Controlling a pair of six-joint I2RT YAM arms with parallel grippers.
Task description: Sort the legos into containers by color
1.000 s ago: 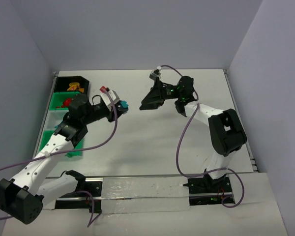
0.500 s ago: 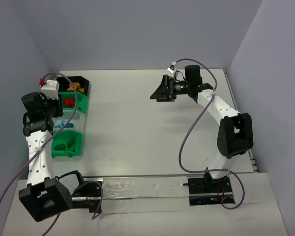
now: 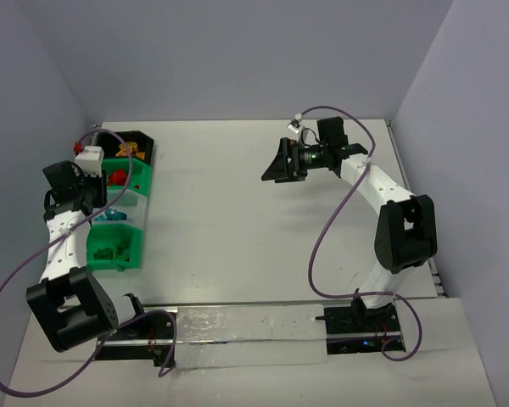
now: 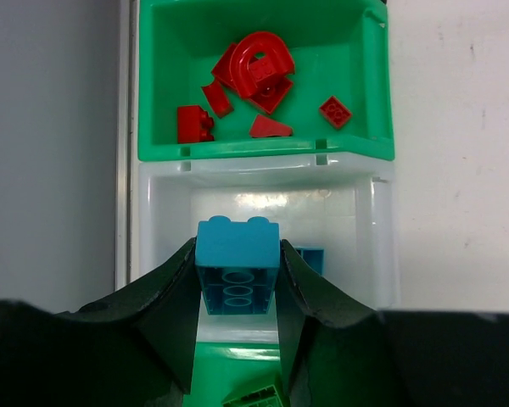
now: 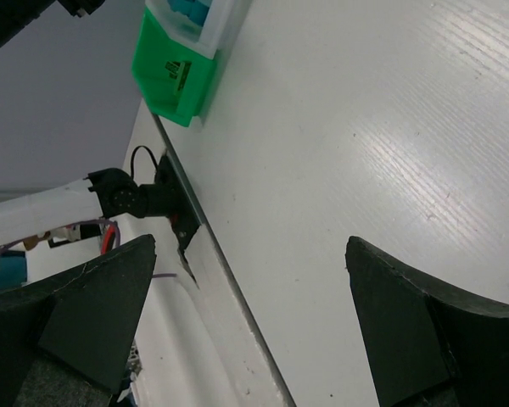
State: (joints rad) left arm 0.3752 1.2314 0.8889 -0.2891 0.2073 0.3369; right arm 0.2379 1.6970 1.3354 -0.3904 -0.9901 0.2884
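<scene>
At the left edge of the bench (image 3: 237, 220) a teal brick (image 4: 237, 246) is gripped by the left tool (image 4: 236, 284) over the clear container (image 4: 356, 212); the right tool (image 5: 248, 254) is opened wide; sorting seems nearly finished.

Teal brick (image 4: 237, 259): smooth moulded plastic with a soft sheen.
Red legos (image 4: 259, 68): hard plastic, glossy, with small highlights.
Green bin (image 4: 263, 150): bright smooth plastic, slightly shiny along the rim.
Clear bin (image 4: 383, 246): milky translucent plastic, glossy, with glare on its floor.
Left gripper fingers (image 4: 165, 314): black, matt, looks like plastic.
Table (image 5: 390, 127): white, matt, with fine parallel lines across it.
Cable (image 3: 316, 254): smooth purple sheath.
</scene>
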